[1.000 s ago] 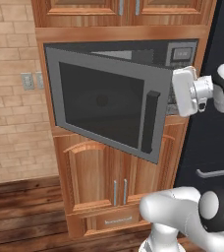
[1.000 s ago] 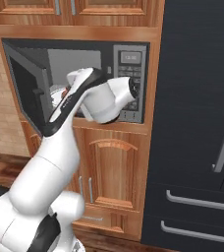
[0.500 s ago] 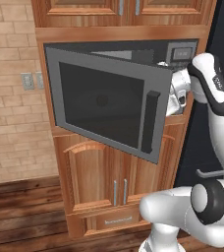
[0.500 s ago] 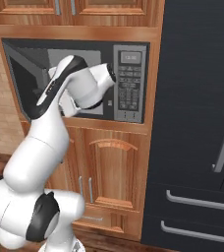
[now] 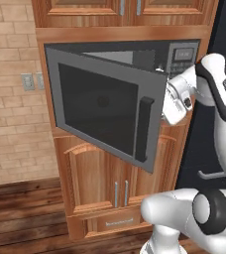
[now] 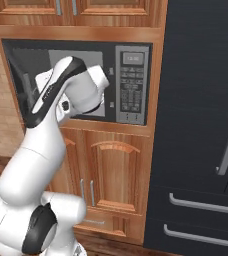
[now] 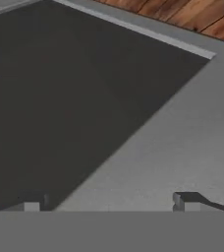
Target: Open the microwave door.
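The microwave (image 5: 182,59) is a grey box built into wooden cabinetry, with a dark keypad (image 6: 131,85) on its right side. The microwave door (image 5: 97,106) stands partly open, hinged on the left, its dark window and black bar handle (image 5: 143,130) facing outward. My gripper (image 5: 166,105) sits just behind the door's free right edge, at the mouth of the cavity. In the hand view the gripper (image 7: 109,204) is open and faces the door's inner side (image 7: 182,133), both fingertips (image 7: 186,201) wide apart with nothing between them.
Arched wooden cabinet doors (image 5: 120,173) fill the space below the microwave, and more cabinets (image 6: 66,7) sit above. A black fridge (image 6: 201,125) stands to the right. A brick wall with an outlet (image 5: 28,82) is on the left, above a wood floor (image 5: 21,208).
The arm has swung left across the microwave's front, bringing the hand in close behind the door's free edge. The door looks slightly wider open, and the jaws stay open.
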You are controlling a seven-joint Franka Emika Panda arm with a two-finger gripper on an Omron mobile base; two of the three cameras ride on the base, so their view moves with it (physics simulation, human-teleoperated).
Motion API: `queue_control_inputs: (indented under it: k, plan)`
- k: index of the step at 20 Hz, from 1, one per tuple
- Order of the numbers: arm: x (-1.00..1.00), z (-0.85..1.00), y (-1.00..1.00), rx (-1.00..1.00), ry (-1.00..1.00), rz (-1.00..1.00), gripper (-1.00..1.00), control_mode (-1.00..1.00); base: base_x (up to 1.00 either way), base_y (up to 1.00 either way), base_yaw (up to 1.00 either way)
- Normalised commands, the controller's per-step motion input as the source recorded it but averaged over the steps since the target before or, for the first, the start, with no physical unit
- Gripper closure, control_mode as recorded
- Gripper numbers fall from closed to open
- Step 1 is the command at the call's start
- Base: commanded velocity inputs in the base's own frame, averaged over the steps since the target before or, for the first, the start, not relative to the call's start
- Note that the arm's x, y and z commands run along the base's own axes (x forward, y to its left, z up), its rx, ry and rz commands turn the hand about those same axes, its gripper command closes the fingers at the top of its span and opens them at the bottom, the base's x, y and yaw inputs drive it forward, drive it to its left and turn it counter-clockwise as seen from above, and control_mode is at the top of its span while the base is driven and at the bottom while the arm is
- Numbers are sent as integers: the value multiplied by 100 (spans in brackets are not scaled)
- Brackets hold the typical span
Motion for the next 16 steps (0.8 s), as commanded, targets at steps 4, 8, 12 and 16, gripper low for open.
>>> queue_control_inputs:
  k: [4,8,12,16]
  plan:
    - [-91,9,41,4,30,6,-100,-100,0,0,0]
    - [-20,0,100,0,19,0,-100,-100,0,0,0]
    - [0,0,100,0,2,0,-100,-100,0,0,0]
    - [0,0,100,0,0,-4,-100,-100,0,0,0]
